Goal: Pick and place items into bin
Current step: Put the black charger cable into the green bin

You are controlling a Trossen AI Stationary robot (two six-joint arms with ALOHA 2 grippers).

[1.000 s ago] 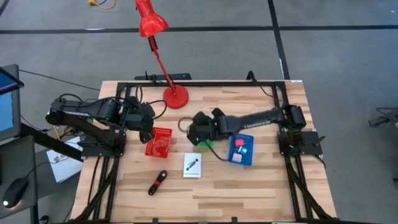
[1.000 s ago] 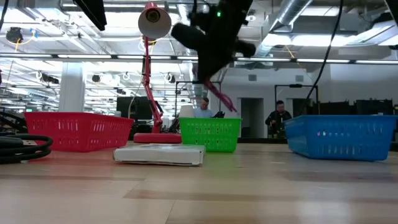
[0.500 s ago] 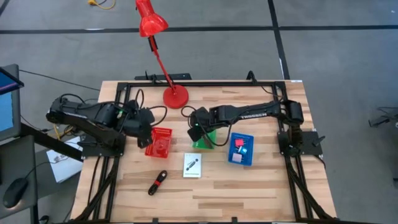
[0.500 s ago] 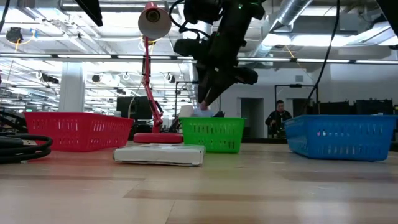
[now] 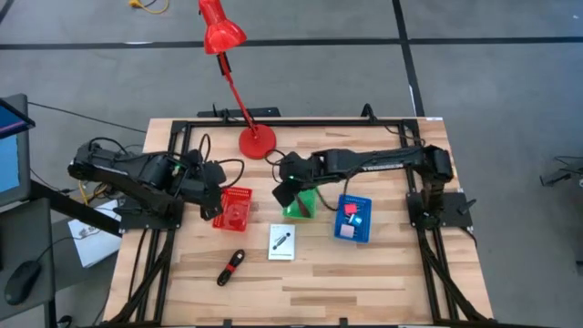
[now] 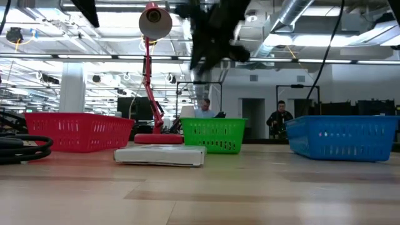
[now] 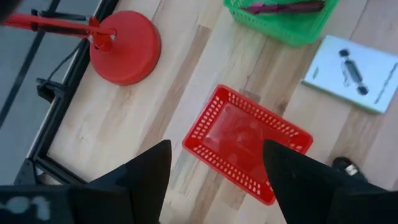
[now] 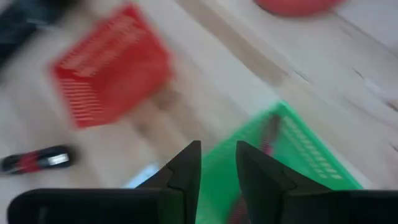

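In the high view we find the right gripper (image 5: 284, 193) near the middle of the frame, over the upper left edge of the green basket (image 5: 301, 204). In the right wrist view its two dark fingers (image 8: 186, 168) stand slightly apart with nothing between them, so it is released. Beyond those fingertips a dark red cord (image 8: 268, 138) lies inside the green basket, clear of the fingers. The left wrist view shows the same cord (image 7: 283, 7) at the upper edge of the frame as a slim reddish-purple strand lying lengthwise in the basket.

The left gripper (image 5: 215, 193) sits at the left of the high view, just left of the red basket (image 5: 233, 209). In its own view its fingers (image 7: 149, 171) are spread wide, with the red basket showing between them but lower down on the tabletop (image 5: 364, 273) (not gripped). We can see that the red basket is empty.

Right of centre in the high view, the blue basket (image 5: 353, 220) holds a pink block (image 5: 350, 209) and a blue-white cube (image 5: 357, 220). The white box (image 5: 281, 242) with its black mark lies flat below the green basket, and the black cable with a red tie (image 5: 230, 267) lies diagonally at the lower left. The red lamp (image 5: 257, 141) has its base near the top edge of the tabletop.
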